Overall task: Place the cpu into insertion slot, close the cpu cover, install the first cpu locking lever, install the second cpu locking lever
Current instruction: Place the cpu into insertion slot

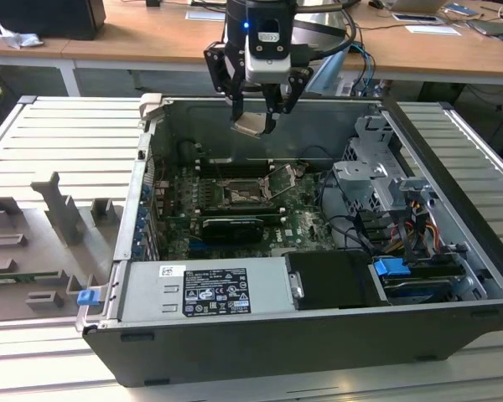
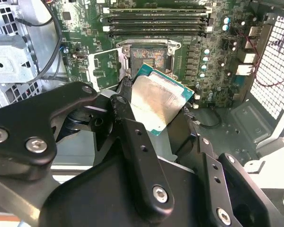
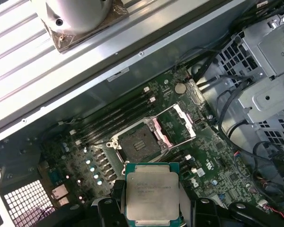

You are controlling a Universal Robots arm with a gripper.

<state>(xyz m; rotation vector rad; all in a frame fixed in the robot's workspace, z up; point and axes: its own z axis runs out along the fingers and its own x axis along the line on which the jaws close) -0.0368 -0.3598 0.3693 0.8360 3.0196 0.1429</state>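
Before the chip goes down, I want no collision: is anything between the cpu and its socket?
Nothing visible. The gripper holds the cpu above the motherboard. The socket lies bare below it, and the cover stands open to one side of the socket, off the opening.

You see the small square cpu [image 3: 151,196], its top dull brushed grey metal; the square-framed cpu cover [image 3: 187,124] shines silvery; the green circuit board [image 3: 217,165] looks faintly glossy.
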